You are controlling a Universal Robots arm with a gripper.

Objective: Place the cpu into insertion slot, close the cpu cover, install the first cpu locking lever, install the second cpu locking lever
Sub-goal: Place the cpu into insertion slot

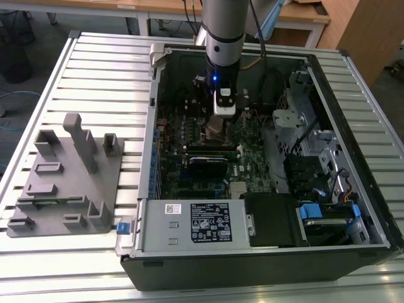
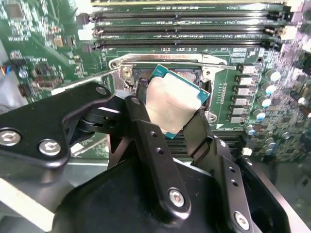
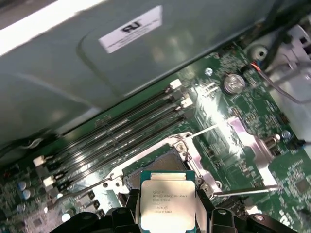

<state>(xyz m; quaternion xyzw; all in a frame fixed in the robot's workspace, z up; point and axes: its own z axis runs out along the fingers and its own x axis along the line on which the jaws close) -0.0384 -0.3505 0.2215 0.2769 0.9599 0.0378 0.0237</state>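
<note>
White printed label [image 1: 211,225] on the silver metal housing [image 1: 154,237]; white sticker [image 3: 130,28] with a black mark on the case wall [image 3: 204,39]; fine print lines on the cpu [image 3: 167,201] top. None legible.

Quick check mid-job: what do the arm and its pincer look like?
The arm is a silver-grey cylinder ending in a black wrist section with a small blue light. A dark cable runs alongside. The pincer is matte black, with two flat fingers and silver screw heads.
</note>
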